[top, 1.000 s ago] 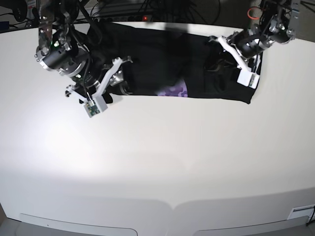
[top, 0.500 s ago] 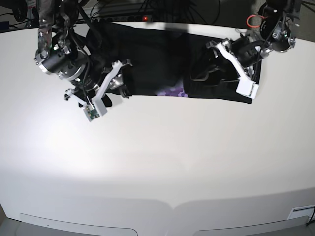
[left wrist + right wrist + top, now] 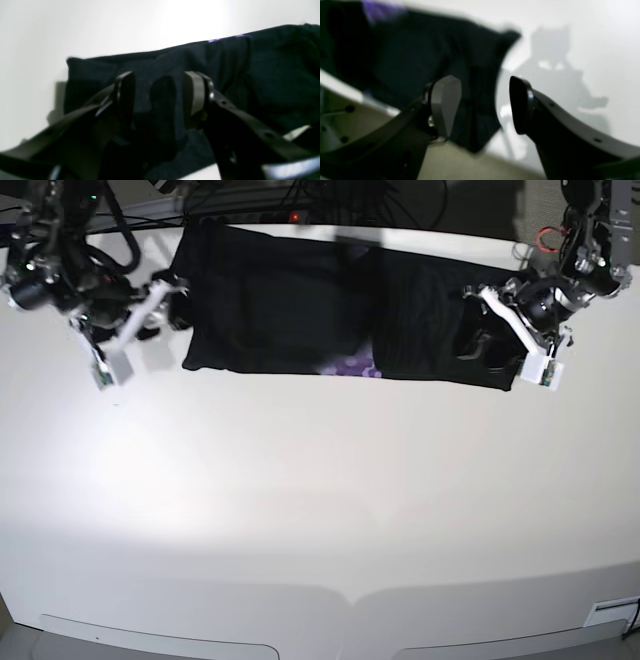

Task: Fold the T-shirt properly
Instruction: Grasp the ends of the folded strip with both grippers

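Note:
The black T-shirt (image 3: 290,300) lies as a long flat band across the far part of the white table, with a bit of purple print (image 3: 352,366) peeking out at its near edge. My left gripper (image 3: 476,340) hovers over the shirt's right end; in the left wrist view its jaws (image 3: 160,97) stand open, with the dark cloth (image 3: 262,75) lying under them. My right gripper (image 3: 172,302) is at the shirt's left edge. The right wrist view shows it (image 3: 482,105) open and holding nothing, the shirt's corner (image 3: 425,57) just behind its left finger.
The white table (image 3: 300,500) stretches wide toward the front. Cables and a small red light (image 3: 297,217) sit along the back edge, just behind the shirt. Both arms' bases rise at the far corners.
My left gripper has opened and slid toward the shirt's right end. The right arm has pulled back left off the cloth to the shirt's left edge, staying open.

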